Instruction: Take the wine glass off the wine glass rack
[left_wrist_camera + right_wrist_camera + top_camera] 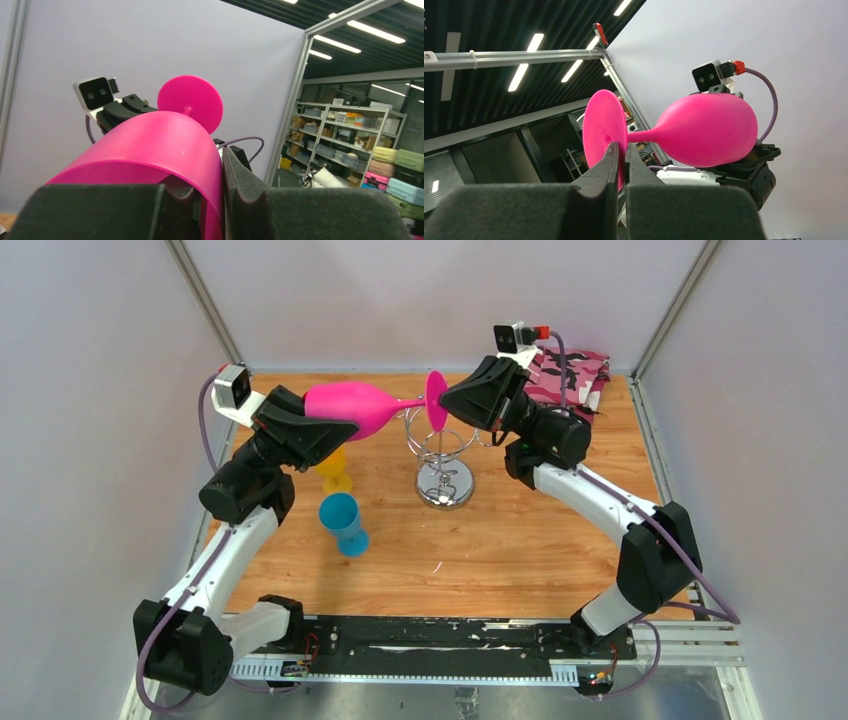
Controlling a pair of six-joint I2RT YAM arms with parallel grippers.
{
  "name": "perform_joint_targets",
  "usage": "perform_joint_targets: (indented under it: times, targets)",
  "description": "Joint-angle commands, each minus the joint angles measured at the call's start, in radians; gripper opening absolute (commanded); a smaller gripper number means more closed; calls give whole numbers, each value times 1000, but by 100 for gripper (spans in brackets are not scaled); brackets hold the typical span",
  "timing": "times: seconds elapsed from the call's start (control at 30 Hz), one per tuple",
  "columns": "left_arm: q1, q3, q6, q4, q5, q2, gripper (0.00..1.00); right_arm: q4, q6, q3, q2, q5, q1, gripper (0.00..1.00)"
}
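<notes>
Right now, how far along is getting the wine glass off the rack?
Looks done: the wine glass lies sideways in the air above the wine glass rack, no wire around its stem in the wrist views. In hand: the right tool pinches its foot; the left tool straddles the bowl's rim, grip not clearly closed. Left: carry it away and set it down.

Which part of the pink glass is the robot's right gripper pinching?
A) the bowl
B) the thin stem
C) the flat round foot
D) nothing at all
C: the right wrist view shows the right gripper shut on the edge of the flat round foot of the wine glass.
</notes>
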Motion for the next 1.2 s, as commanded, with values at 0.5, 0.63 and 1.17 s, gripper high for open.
perform_joint_targets:
  times: [0.5,0.63,1.17]
  targets:
    - [-13,101,275,-386,-8,-111,0,-44,-135,-130,-110,0,-63,78]
    - [-13,245,653,-898,-134,-201,0,-44,-128,-181,-145,3,-101,92]
    - [-13,1228,1157,-2227,-967,386,0,1,-55,-311,-171,-38,-223,98]
